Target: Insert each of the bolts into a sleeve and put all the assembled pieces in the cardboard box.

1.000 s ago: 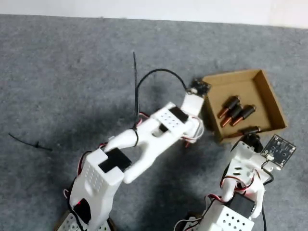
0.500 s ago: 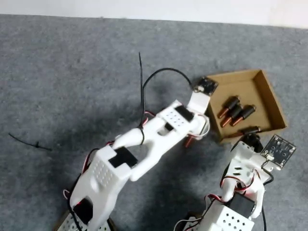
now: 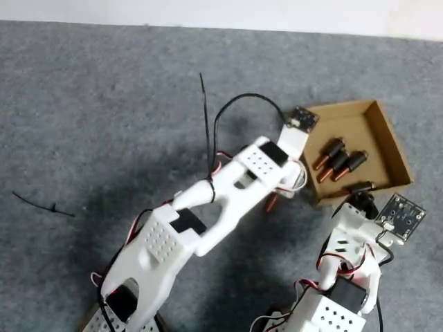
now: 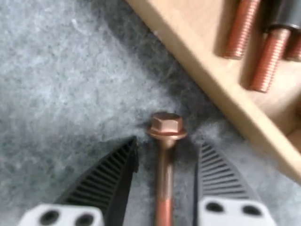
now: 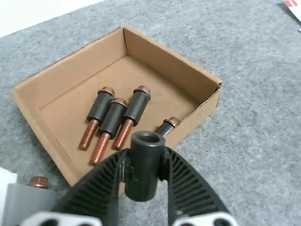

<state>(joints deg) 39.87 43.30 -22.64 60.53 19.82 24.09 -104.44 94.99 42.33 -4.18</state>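
The loose copper-coloured hex-flange bolt [image 4: 163, 150] sits between the black ribbed fingers [image 4: 113, 174] of the left gripper [image 4: 168, 142]. They stand parted with a gap on each side of its shank, over the grey felt carpet [image 4: 56, 84] just beside the outer wall of the shallow brown cardboard box [image 4: 221, 89]. The right gripper [image 5: 145, 151] is clamped around an upright black cylindrical sleeve [image 5: 144, 169], bore open, near the box's wall. Inside lie three assembled bolt-and-sleeve pieces [image 5: 113, 117] side by side and a fourth piece [image 5: 165, 126] against the wall, while a thin black cable tie lies well apart on the carpet.
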